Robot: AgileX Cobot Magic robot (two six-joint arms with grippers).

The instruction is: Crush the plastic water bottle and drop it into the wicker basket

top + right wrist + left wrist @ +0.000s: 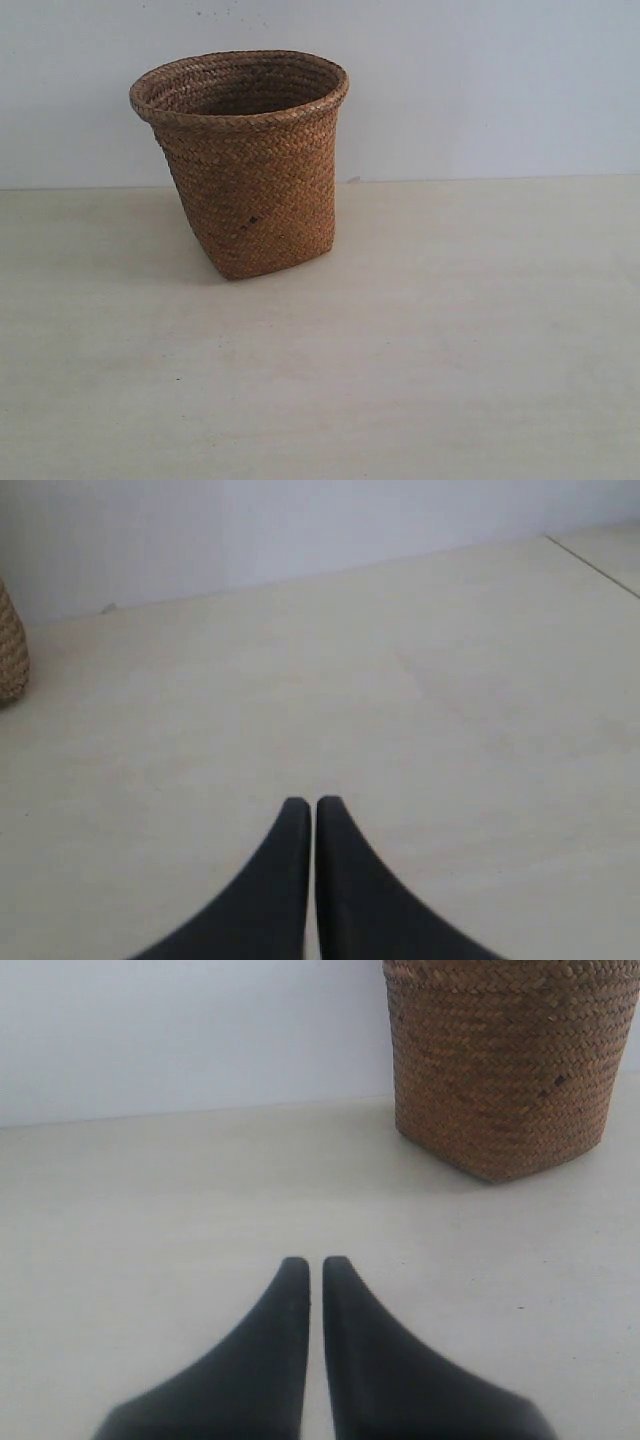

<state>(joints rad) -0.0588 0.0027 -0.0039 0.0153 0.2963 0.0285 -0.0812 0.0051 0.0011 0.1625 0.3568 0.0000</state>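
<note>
The wicker basket is seen upright on the pale table, left of the middle in the exterior view, its rolled rim open upward. The plastic water bottle is not to be found in any view, neither on the table nor in a gripper; only a shaded strip of the basket's inner wall is shown, so whether the bottle lies inside cannot be told. Either the drop is judged already done, with the bottle hidden below the rim, or nothing has been begun; the pictures do not settle it.

The left gripper is held over bare table, its dark fingers brought together with only a hairline slit between the tips; nothing is gripped; the basket stands ahead of it and well apart. The right gripper is likewise closed and empty over bare table; only an edge of the basket is caught in its view, well apart from the tips.
</note>
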